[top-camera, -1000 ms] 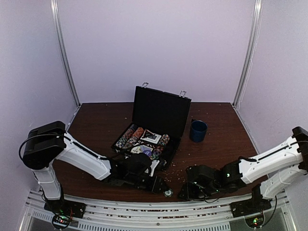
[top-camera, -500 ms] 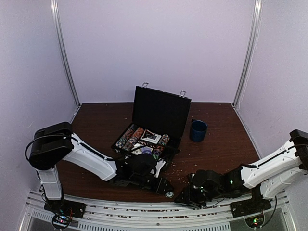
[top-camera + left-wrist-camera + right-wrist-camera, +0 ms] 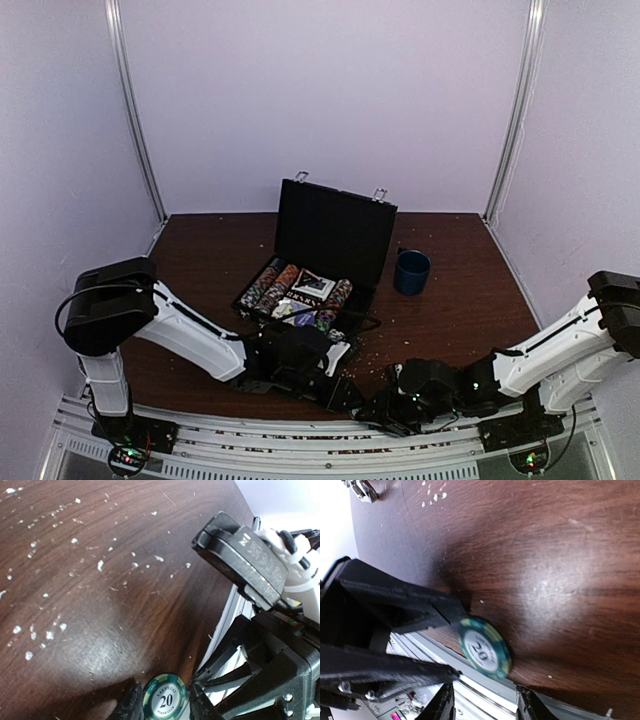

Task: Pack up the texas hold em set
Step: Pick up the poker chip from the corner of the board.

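Note:
The black case (image 3: 335, 232) stands open mid-table, with its lid upright. Rows of striped chips (image 3: 272, 287) and a card deck (image 3: 313, 284) lie in its tray. One green poker chip (image 3: 164, 698) marked 20 lies flat at the table's near edge and overhangs it (image 3: 485, 650). My left gripper (image 3: 165, 696) straddles this chip. One finger (image 3: 130, 707) touches its rim, and a thin gap shows at the other. My right gripper (image 3: 482, 707) is open, low beside the edge, with the chip just ahead of its fingertips. From above, both grippers (image 3: 348, 395) (image 3: 378, 410) hide the chip.
A dark blue cup (image 3: 411, 271) stands right of the case. White crumbs (image 3: 45, 630) speckle the brown table (image 3: 200, 260). The metal base rail (image 3: 300, 435) runs just below the table's near edge. The right arm's black housing (image 3: 245, 567) hangs close in front of my left wrist.
The left jaws have narrowed around the green chip. The right gripper has slid left and down toward the table edge, close to the left one. The chip no longer shows from above.

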You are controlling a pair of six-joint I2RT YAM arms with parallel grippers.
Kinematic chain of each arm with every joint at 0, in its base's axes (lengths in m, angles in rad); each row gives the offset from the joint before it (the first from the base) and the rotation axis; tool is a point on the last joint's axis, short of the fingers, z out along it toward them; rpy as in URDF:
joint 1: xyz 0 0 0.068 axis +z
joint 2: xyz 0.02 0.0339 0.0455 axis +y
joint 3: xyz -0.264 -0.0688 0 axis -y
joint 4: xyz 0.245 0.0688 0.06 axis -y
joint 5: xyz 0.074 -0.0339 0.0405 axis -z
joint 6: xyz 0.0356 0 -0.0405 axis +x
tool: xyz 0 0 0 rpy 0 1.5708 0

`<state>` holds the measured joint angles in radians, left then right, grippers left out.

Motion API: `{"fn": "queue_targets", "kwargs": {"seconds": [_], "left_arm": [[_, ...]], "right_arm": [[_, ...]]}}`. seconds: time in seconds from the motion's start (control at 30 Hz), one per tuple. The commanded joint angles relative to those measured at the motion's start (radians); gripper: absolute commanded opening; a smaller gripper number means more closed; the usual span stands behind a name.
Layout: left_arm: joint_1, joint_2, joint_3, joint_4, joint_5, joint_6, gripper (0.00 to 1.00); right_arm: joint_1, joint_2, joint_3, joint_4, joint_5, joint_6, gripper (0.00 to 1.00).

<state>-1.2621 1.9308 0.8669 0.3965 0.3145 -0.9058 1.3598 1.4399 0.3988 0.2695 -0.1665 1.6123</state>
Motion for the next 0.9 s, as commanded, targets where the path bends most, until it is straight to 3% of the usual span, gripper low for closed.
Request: {"fn": "queue_targets", "kwargs": {"seconds": [0.0,0.5,0.87], "left_arm": [[-0.021,0.034,-0.005,-0.026,0.023,-0.002,0.34],[-0.063,0.034,-0.061,0.094,0.059,-0.112,0.29],[-0.075,0.021,-0.087,0.11,0.064,-0.133,0.25]], "right_arm": [[0.008,0.051,-0.033,-0.003,0.076,0.04,0.4],[0.018,0.076,-0.037,0.006,0.138,0.091,0.34],[0.019,0.077,-0.043,0.063,0.189,0.14,0.23]]}}
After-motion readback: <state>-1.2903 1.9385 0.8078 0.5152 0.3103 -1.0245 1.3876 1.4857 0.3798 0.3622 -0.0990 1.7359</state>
